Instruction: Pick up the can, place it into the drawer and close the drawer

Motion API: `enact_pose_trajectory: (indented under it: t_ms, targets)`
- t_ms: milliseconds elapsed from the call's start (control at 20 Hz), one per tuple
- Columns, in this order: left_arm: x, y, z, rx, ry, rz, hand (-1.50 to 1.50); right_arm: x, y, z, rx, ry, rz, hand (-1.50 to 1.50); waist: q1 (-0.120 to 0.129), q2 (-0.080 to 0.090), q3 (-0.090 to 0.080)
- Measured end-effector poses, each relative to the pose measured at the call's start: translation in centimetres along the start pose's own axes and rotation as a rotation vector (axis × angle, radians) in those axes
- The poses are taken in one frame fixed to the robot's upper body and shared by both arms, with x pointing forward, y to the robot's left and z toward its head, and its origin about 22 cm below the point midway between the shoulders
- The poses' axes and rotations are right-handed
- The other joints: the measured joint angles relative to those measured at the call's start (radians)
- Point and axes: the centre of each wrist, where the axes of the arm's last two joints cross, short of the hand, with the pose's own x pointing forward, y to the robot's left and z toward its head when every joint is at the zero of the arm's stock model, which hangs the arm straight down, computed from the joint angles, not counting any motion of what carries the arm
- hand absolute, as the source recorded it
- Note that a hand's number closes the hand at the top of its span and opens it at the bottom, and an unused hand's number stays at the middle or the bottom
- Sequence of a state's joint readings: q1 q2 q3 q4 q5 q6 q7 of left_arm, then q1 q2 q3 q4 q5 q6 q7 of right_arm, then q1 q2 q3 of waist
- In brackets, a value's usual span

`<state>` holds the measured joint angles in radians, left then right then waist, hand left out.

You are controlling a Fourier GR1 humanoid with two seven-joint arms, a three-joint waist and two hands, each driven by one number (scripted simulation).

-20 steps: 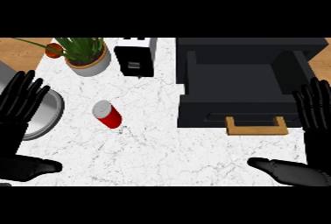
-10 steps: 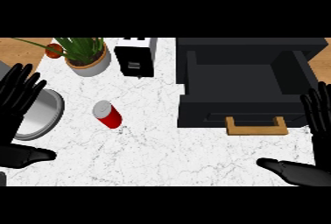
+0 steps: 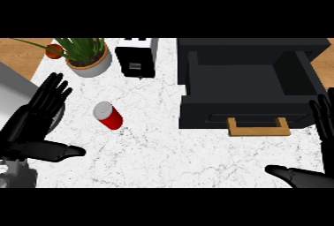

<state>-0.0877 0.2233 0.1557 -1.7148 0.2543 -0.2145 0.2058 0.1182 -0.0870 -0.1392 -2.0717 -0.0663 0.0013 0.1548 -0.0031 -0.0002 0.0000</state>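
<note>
Black right hand [image 3: 320, 145] half cut off, fingers apart; left hand [image 3: 29, 128] likewise spread.

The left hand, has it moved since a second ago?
Yes. The left hand has moved right, toward the red can, and covers more of the white counter. Its fingers are straight.

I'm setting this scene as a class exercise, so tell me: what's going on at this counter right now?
Nothing is being held yet. The red can stands on the white counter, untouched. The left hand is open just to the can's left, fingers straight. The right hand is open at the view's right edge, beside the black drawer, which stands open with its wooden handle facing the robot. A potted plant and a toaster stand behind.
</note>
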Motion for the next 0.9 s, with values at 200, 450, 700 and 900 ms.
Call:
enact_pose_trajectory:
  t_ms: [200,450,700,900]
  targets:
    - [-2.3,-1.3,-0.6,0.004,0.027,-0.009,-1.5,0.4,0.0,0.1,-0.008,-0.003,0.003,-1.5,0.0,0.0,0.0]
    - [-5.7,-2.3,-0.8,0.015,0.047,-0.035,-1.5,0.8,-0.7,0.1,-0.002,-0.016,0.006,-1.5,-0.001,0.0,0.0]
    - [-8.8,-2.4,-0.7,0.052,0.059,-0.053,-1.5,1.9,-1.2,0.9,-0.005,-0.024,0.01,-1.5,-0.002,0.0,0.0]
    - [-10.9,-1.0,-0.7,0.083,0.076,-0.051,-1.5,1.9,-1.7,1.2,-0.014,-0.02,0.007,-1.5,-0.002,0.0,0.0]
